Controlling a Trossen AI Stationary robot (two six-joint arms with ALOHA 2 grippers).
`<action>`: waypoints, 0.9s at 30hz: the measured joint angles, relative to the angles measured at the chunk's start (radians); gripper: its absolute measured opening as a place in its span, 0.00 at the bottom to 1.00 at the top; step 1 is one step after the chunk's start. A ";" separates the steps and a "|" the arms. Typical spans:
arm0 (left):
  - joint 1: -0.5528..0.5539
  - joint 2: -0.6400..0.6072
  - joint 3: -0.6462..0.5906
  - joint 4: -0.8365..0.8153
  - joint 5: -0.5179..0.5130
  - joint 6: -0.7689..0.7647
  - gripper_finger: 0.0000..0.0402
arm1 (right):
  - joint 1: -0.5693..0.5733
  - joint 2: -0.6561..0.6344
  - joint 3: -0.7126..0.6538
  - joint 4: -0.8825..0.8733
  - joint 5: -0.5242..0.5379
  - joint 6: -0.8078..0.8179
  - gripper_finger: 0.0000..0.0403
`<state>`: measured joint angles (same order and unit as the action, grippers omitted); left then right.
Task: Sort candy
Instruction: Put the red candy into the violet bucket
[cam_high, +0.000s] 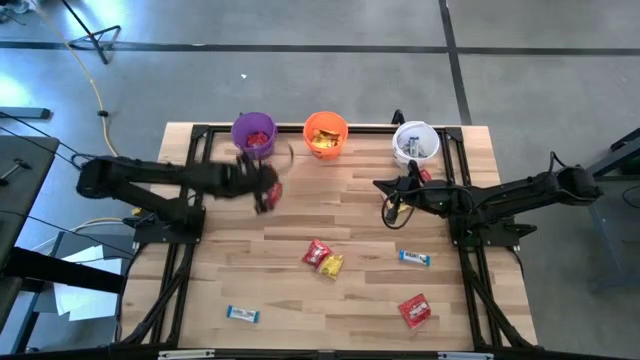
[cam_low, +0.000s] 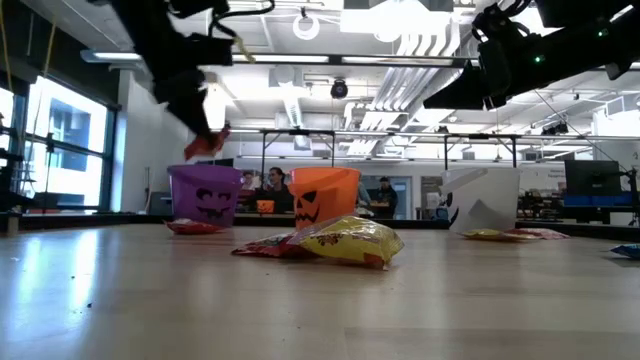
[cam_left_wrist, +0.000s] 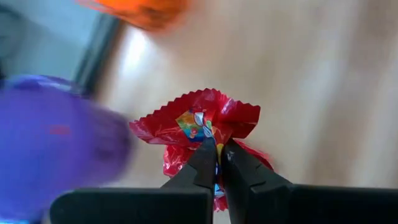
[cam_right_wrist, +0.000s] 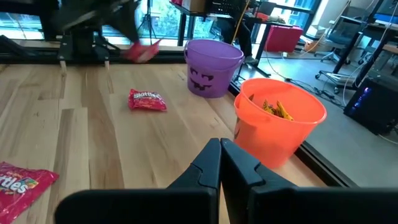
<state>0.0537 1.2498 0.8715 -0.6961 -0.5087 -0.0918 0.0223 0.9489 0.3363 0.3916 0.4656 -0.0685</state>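
**Left arm holding a red packet by the purple bucket**

High view: the left gripper (cam_high: 265, 192) is hanging at centre-left, below the purple bucket (cam_high: 254, 133); the right gripper (cam_high: 385, 188) is waiting closed, centre-right.

Low view: loose candy (cam_low: 345, 243) is lying at centre.

Left wrist view: closed fingers (cam_left_wrist: 202, 165) are pinching a red packet (cam_left_wrist: 196, 121).

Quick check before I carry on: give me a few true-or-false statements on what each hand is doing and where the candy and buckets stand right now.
1. The left hand is shut on a red packet. True.
2. The right hand holds a yellow packet. False: it is shut on nothing.
3. The orange bucket stands between the purple bucket and the white bucket. True.
4. The table holds no loose candy. False: several packets lie there.
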 joint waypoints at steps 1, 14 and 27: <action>0.051 -0.012 0.018 0.009 -0.001 0.038 0.01 | 0.000 0.000 0.000 -0.001 -0.001 -0.001 0.00; 0.626 0.025 0.101 0.173 0.182 0.346 0.01 | 0.000 0.000 0.000 -0.008 -0.002 -0.003 0.00; 0.829 0.256 0.101 0.254 0.238 0.359 0.01 | 0.000 0.000 0.000 -0.011 -0.002 -0.003 0.00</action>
<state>0.8832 1.5062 0.9721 -0.4419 -0.2705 0.2671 0.0223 0.9489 0.3363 0.3802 0.4637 -0.0711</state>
